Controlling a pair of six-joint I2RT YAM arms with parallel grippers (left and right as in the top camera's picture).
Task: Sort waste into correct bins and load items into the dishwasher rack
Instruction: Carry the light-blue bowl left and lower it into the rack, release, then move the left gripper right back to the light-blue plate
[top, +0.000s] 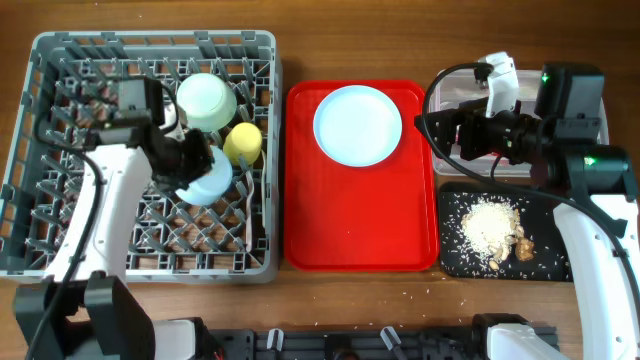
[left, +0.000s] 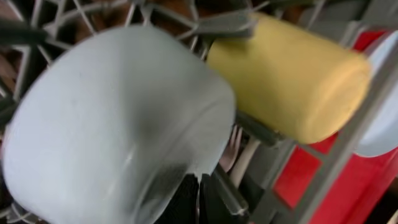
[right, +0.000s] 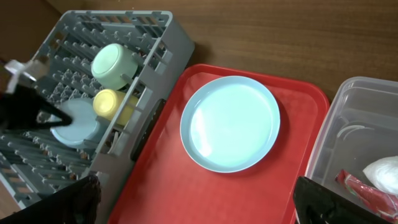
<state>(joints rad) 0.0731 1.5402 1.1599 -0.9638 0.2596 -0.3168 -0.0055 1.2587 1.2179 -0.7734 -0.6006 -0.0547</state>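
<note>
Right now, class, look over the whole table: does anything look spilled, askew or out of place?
Yes: food scraps are scattered across the black tray.

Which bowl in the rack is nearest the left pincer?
The pale blue bowl beside the yellow cup; the left pincer is right at it. The pale green bowl sits farther back, clear of it.

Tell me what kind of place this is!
Probably a dish clean-up station, like in a cafeteria: a rack holding a bowl and cup, a plate on a red tray, and food scraps in a black tray.
</note>
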